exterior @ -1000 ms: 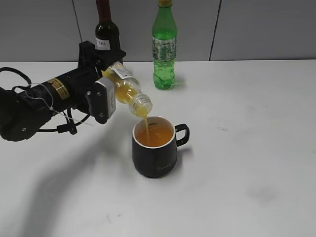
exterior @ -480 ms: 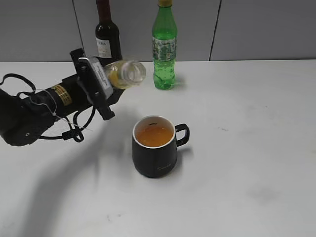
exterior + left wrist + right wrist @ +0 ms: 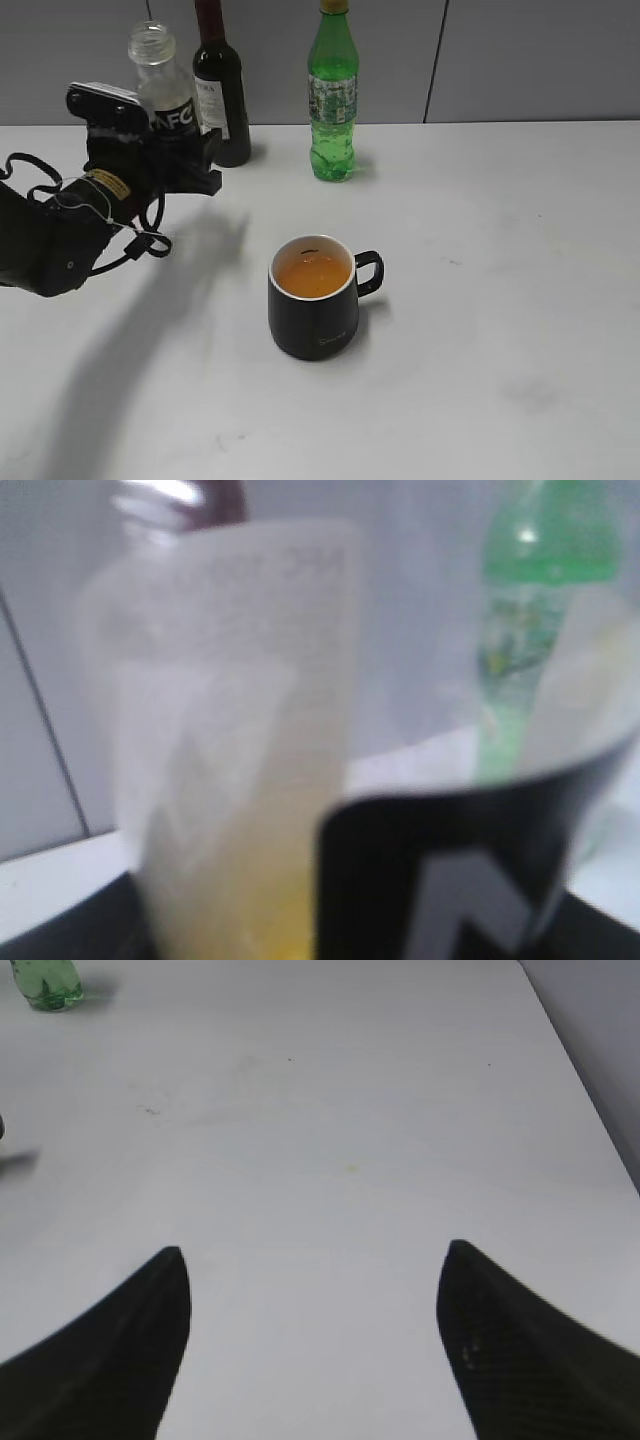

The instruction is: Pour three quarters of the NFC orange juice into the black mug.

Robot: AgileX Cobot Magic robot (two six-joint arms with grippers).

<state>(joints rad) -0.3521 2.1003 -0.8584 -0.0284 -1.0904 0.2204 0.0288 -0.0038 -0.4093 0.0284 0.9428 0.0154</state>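
Observation:
The NFC orange juice bottle (image 3: 165,95) is upright at the far left of the exterior view, clear and capless, with a black label. My left gripper (image 3: 160,150) is shut on it and holds it above the table. In the left wrist view the bottle (image 3: 260,780) fills the frame, blurred, with a little orange juice low inside. The black mug (image 3: 313,305) stands in the middle of the table with its handle to the right and holds orange juice. My right gripper (image 3: 315,1260) is open and empty over bare table; it is not in the exterior view.
A dark wine bottle (image 3: 220,85) stands at the back just right of the held bottle. A green soda bottle (image 3: 332,95) stands at the back centre; its base shows in the right wrist view (image 3: 45,985). The white table (image 3: 500,250) meets a grey wall behind.
The juice bottle was tilted over the mug and pouring. My left gripper swung it back to upright and moved it to the left, away from the mug. The mug kept its place.

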